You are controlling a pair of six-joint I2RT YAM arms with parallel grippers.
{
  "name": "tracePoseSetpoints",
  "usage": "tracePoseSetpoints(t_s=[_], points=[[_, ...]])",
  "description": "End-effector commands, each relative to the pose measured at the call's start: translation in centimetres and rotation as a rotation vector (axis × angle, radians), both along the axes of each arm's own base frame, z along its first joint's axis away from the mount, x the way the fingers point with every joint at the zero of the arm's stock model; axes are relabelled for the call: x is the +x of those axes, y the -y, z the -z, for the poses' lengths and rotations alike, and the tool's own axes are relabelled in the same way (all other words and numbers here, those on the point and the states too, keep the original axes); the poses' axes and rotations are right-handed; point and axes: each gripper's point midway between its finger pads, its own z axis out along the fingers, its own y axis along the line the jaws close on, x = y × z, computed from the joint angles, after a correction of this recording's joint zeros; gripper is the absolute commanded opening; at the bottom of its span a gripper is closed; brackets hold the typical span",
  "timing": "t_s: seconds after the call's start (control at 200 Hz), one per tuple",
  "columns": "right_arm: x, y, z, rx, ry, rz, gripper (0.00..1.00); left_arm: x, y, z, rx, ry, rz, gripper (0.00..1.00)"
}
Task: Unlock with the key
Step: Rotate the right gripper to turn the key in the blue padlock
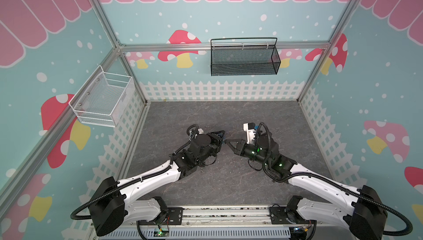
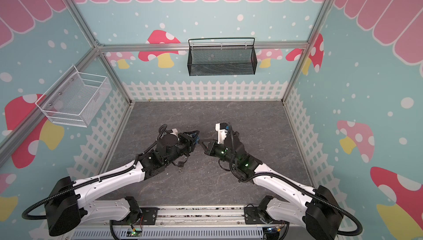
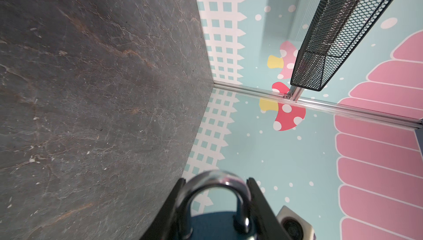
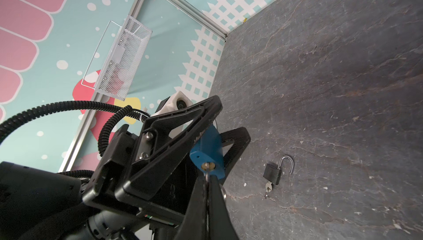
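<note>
A blue padlock (image 4: 209,149) is clamped between the fingers of my left gripper (image 3: 216,180), which is shut on its body. The silver shackle (image 3: 215,179) arches between those fingers, and both its legs look seated in the body. My right gripper (image 4: 207,178) is shut on a small key (image 4: 207,174), whose blade sits in the brass keyhole on the padlock's underside. In both top views the left gripper (image 1: 220,135) and the right gripper (image 1: 226,140) meet tip to tip over the middle of the table.
A black padlock (image 4: 272,172) lies on the grey table (image 4: 332,90) with its shackle swung open and a key in it; it also shows under the left arm (image 2: 180,164). A white mesh basket (image 1: 103,99) hangs on the left wall, a black one (image 1: 243,58) on the back.
</note>
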Motion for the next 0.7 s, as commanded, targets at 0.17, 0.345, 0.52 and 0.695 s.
tracePoseSetpoints(t_s=[0.17, 0.345, 0.52, 0.695], points=[[-2.0, -0.5, -2.1, 0.172, -0.066, -0.081, 0.0, -0.1, 0.2, 0.7, 0.017, 0.002, 0.022, 0.0], [-2.2, -0.2, -1.8, 0.21, -0.097, -0.088, 0.0, 0.4, -0.7, 0.7, 0.014, 0.028, -0.026, 0.0], [-2.2, -0.1, -2.1, 0.234, -0.107, -0.097, 0.0, 0.9, -1.3, 0.3, 0.024, 0.06, -0.051, 0.0], [-2.2, -0.1, -2.1, 0.261, -0.127, -0.1, 0.0, 1.2, -1.9, 0.1, 0.035, 0.098, -0.071, 0.0]])
